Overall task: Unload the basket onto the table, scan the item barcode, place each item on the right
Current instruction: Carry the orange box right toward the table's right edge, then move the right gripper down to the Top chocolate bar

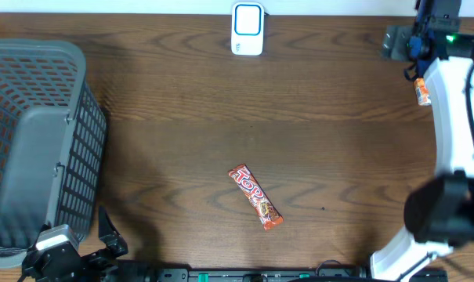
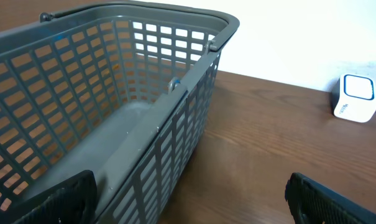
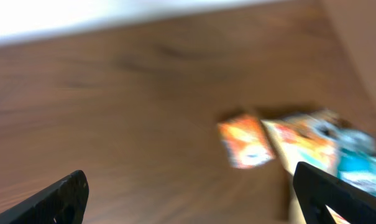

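Overhead: gray plastic lattice basket [image 1: 33, 141] sat just ahead of left claw [image 2: 194, 202], which gaped wide, empty. Glossy red-orange oblong candy bar [image 1: 255, 197] lay well right of it on woodgrain table [image 1: 338, 141]. Right claw [image 3: 194, 193] gaped wide, held nothing; blurred orange packets [image 3: 247, 143] just ahead.

Jaws spread wide — left claw [image 2: 191, 202], right claw [image 3: 194, 196].
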You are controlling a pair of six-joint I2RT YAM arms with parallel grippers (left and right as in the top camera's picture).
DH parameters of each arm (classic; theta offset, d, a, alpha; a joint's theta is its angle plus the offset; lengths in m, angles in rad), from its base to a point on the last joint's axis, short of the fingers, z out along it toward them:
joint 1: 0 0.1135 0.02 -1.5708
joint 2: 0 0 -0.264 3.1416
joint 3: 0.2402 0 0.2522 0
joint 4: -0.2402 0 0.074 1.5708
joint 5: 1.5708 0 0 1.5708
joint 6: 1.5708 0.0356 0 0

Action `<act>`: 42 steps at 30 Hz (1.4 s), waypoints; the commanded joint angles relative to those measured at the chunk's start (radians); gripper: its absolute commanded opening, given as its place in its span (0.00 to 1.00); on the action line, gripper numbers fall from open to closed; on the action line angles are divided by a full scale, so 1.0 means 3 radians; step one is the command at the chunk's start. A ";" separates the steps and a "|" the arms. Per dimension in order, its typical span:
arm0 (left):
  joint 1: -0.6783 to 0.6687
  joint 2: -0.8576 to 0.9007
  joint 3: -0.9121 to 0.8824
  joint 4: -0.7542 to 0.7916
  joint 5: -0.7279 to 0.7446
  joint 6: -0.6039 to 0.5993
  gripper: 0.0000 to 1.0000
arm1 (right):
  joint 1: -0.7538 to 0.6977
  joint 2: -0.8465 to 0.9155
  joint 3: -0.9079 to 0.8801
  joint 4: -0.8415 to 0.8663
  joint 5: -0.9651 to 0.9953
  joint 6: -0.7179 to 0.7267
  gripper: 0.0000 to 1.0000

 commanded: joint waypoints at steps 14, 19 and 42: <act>0.0011 -0.0001 -0.0243 -0.0324 -0.0084 -0.0234 0.98 | 0.1232 -0.0829 0.0069 -0.0881 -0.0872 0.0303 0.99; 0.0011 0.0000 -0.0243 -0.0324 -0.0083 -0.0234 0.98 | 0.1726 -0.0654 -0.0093 -0.1265 -0.0440 0.0303 0.99; 0.0011 -0.0001 -0.0243 -0.0324 -0.0083 -0.0235 0.98 | 0.2874 -0.0290 -0.1846 -0.0430 -0.0351 0.0304 0.60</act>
